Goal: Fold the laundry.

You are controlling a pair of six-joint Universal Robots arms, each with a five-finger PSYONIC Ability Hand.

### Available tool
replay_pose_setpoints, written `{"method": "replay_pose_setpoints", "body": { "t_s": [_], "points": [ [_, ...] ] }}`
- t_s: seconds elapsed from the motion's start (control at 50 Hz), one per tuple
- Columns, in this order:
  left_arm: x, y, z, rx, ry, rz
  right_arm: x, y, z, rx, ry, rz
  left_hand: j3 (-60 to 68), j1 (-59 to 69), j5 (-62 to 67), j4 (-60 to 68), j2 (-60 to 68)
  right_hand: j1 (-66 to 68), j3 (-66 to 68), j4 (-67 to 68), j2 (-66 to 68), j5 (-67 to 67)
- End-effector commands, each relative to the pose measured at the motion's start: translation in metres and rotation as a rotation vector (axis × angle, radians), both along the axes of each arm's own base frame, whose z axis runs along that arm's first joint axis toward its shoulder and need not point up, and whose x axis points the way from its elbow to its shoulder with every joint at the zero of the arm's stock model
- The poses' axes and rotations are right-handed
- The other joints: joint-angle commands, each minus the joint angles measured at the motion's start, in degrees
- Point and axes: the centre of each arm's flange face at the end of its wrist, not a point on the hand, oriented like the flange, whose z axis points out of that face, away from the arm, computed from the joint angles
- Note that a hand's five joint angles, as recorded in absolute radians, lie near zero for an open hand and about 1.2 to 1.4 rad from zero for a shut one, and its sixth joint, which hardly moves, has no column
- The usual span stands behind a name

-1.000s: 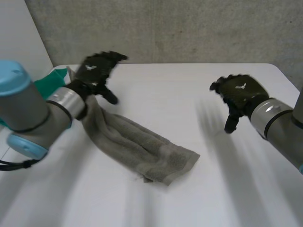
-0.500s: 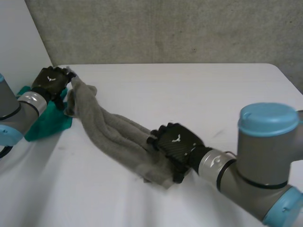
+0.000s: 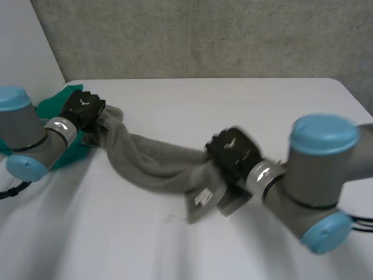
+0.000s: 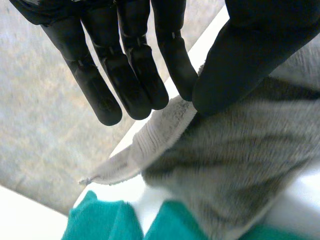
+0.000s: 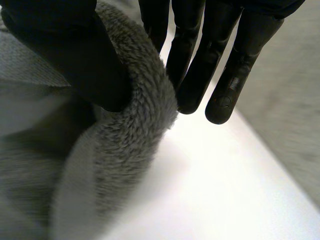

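Observation:
A grey towel lies bunched in a long roll across the white table. My left hand is at its left end. In the left wrist view its thumb presses the towel's hem against straight fingers, so this hand is shut on the towel. My right hand holds the right end a little above the table, with a white label hanging below it. In the right wrist view the thumb pinches a fold of towel against the fingers.
A green cloth lies at the table's left edge, under and behind my left arm and partly beneath the towel. A grey wall runs behind the table's far edge.
My right hand came in from the right, closed on the towel's right end and raised it. My left hand closed on the left end. The towel now is slack between them.

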Motion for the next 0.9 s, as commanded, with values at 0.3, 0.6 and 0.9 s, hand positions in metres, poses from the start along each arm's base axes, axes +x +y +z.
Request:
{"method": "replay_pose_setpoints", "body": {
  "t_s": [0.3, 0.6, 0.9],
  "points": [
    [-0.01, 0.15, 0.135, -0.035, 0.292, -0.08, -0.07, -0.062, 0.098, -0.004, -0.031, -0.235, 12.1, 13.9, 14.2, 11.7, 11.9, 24.8, 12.4, 12.2, 14.5, 14.6],
    [-0.044, 0.099, 0.058, 0.167, 0.241, -0.075, -0.065, -0.137, 0.05, -0.001, 0.056, -0.382, -48.6, -46.8, -46.5, -49.0, -48.8, -45.2, -57.6, -57.8, -55.5, -55.4],
    [-0.022, 0.039, 0.009, 0.068, 0.064, -0.016, -0.08, -0.06, 0.07, 0.059, 0.05, -0.285, -52.1, -50.3, -50.0, -52.6, -52.4, -45.2, -57.6, -57.8, -55.5, -55.4]
  ]
}}
